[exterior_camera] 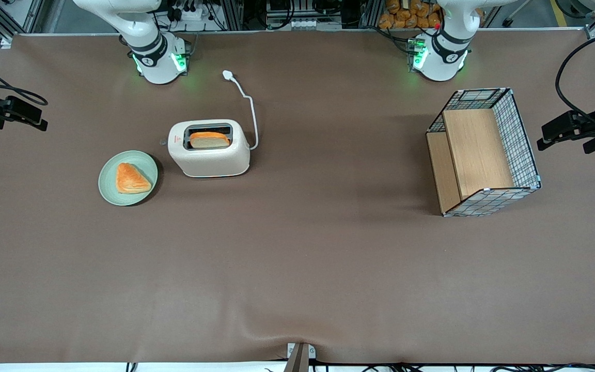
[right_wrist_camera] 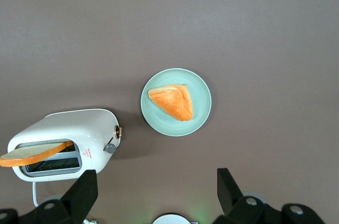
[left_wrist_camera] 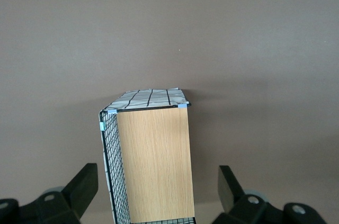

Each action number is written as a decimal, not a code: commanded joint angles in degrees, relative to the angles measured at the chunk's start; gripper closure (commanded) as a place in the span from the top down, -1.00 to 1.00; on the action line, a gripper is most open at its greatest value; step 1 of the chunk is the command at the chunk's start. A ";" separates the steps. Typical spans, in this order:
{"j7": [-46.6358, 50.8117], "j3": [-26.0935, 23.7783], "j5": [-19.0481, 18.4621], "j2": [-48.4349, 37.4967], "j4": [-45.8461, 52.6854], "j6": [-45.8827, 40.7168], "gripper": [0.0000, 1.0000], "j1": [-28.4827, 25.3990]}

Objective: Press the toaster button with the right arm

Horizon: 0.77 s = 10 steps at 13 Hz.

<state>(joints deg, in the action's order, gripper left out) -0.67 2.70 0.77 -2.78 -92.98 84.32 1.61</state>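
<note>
The gripper (right_wrist_camera: 156,195) is hanging high over the table (exterior_camera: 297,268), out at the working arm's end, with its two black fingers (right_wrist_camera: 79,195) spread wide apart and nothing between them. In the front view it is showing as a black shape at the table's edge (exterior_camera: 11,111), well apart from everything on the cloth. Looking down from the wrist, the plate (right_wrist_camera: 201,118) is sitting nearest beneath it, pale green and round, carrying a triangular orange pastry (right_wrist_camera: 172,102) that is lying flat on it. Just beside the plate the toaster (right_wrist_camera: 69,131) is standing upright, cream-white and rounded (a small red logo is showing near its slots). The button (right_wrist_camera: 110,149) is sticking out of the toaster's short side, the one facing the plate, as a tiny grey knob, with a small brownish dial just above it; nothing is touching it. A slice of bread (exterior_camera: 209,139) is resting in one of the slots, its top edge poking out above the rim. The white cord (exterior_camera: 250,111) is trailing from the toaster's other short side and curving away from the front camera to its plug (exterior_camera: 228,75), which is lying loose on the cloth. A basket (exterior_camera: 483,152) of wire mesh and wood is sitting toward the parked arm's end of the table, well apart from the toaster.
</note>
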 commanded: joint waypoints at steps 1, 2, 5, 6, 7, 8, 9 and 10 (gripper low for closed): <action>0.14 0.02 -0.85 -0.21 0.08 -0.39 1.00 0.06; 0.23 -0.06 -0.77 0.05 0.08 -0.65 1.00 -0.03; 0.85 -0.15 -0.77 1.63 -0.36 -2.75 1.00 -0.55; 0.94 -0.15 -0.77 1.81 -0.45 -3.46 1.00 -1.34; 1.11 -0.15 -0.59 1.90 -0.79 -3.55 1.00 -1.52; 1.03 -0.15 0.54 1.82 -1.67 -3.55 1.00 -1.52; 1.11 -0.15 2.03 1.82 -2.29 -3.64 1.00 -1.52; 1.29 -0.15 2.83 1.82 -3.60 -3.55 1.00 -1.43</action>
<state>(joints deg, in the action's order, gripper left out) -0.48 2.54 1.80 -0.47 -94.67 81.11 0.31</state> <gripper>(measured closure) 0.000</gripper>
